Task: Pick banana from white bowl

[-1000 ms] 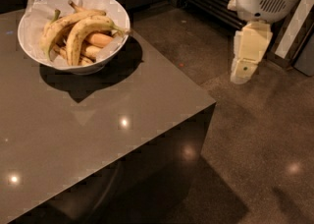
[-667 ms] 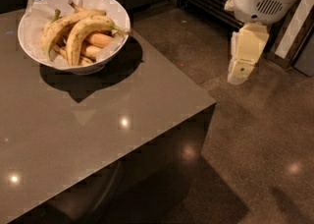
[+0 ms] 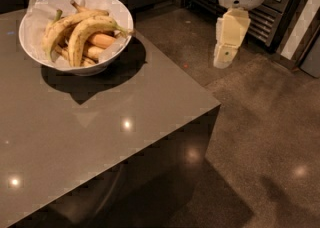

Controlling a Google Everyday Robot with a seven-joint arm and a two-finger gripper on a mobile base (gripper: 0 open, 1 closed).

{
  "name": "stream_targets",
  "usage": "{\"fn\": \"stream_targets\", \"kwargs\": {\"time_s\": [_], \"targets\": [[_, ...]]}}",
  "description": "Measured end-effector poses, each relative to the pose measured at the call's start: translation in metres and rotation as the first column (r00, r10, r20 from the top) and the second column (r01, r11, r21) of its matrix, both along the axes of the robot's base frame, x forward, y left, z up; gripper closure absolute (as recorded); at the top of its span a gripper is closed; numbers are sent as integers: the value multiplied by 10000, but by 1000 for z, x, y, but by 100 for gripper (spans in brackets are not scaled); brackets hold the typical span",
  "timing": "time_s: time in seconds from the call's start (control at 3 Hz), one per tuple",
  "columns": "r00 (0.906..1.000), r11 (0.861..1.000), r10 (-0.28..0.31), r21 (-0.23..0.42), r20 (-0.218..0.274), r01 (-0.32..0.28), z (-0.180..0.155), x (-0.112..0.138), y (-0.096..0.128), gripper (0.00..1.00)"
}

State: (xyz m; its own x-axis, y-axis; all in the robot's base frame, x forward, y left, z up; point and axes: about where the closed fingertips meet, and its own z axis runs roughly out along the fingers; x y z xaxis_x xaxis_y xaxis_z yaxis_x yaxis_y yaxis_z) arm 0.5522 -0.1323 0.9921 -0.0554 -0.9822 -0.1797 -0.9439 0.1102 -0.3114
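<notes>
Pick hasn't started: the thick, curved yellow banana (image 3: pixel 84 33) lies in the wide white paper-lined bowl (image 3: pixel 60 67) on the grey table (image 3: pixel 100 142). The cream gripper (image 3: pixel 223 59) hangs well off to the side over the floor, holding nothing, and I can't tell if it's open or closed.

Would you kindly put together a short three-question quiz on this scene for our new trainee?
1. True or false: the gripper hangs over the floor, off to the side of the table, not above the white bowl.
2. Where does the banana lie? A: on the table beside the bowl. B: in the white bowl. C: on the floor.
3. In a few words: what lines the white bowl?

Key: 1 true. 2 B. 3 crinkled white paper, sticking up past the rim.
</notes>
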Motion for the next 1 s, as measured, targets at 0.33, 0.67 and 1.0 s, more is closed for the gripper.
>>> {"fn": "stream_targets", "kwargs": {"time_s": [0.33, 0.67, 1.0], "targets": [[9996, 9998, 191, 33, 199, -191, 2, 10, 8, 0], [9941, 9957, 877, -363, 633, -855, 14, 42, 32, 0], [9935, 9959, 883, -244, 714, -868, 14, 44, 33, 0]]}}
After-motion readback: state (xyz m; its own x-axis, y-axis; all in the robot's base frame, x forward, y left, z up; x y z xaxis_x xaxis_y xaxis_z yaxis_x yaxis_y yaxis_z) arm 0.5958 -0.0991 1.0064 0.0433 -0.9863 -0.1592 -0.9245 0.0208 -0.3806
